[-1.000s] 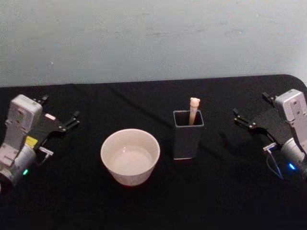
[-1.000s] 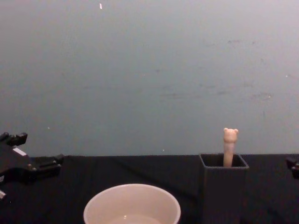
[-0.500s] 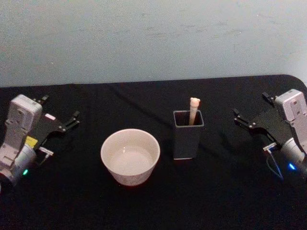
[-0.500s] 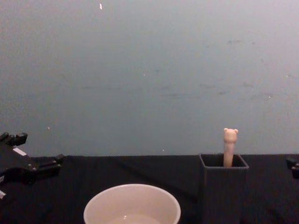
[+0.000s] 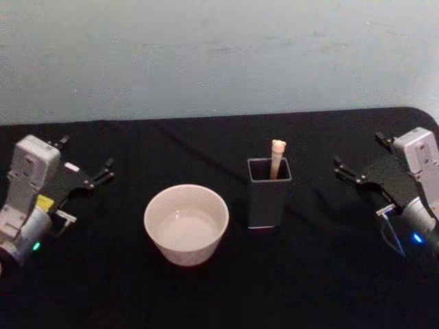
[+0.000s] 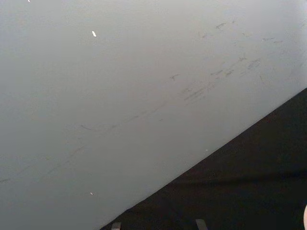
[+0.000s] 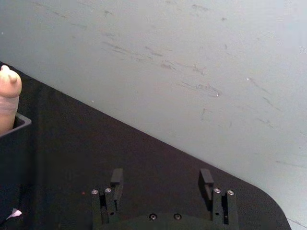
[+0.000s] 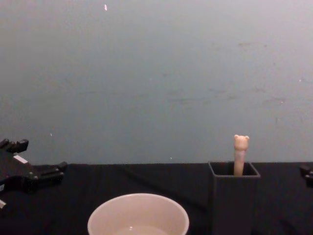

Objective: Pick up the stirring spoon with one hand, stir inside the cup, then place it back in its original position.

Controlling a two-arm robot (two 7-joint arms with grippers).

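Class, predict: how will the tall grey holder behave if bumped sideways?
The holder is tall and narrow, so it probably tips rather than slides. Its thin walls suggest it is light; the spoon inside likely adds little weight.

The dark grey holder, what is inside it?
The stirring spoon stands inside the holder, its bear-topped handle rising above the rim. Its lower part is hidden by the walls.

the spoon (image 5: 277, 156) has a beige handle. the holder (image 5: 266, 205) is plain dark grey. the cup (image 5: 185, 255) is cream-white, unpatterned. the table (image 5: 171, 147) is black. the wall (image 5: 219, 55) is pale blue-grey with faint dark scuffs. the left gripper (image 5: 88, 152) is black on a light grey body with a yellow label and a green light. the right gripper (image 5: 357, 148) is black on light grey with a blue light.
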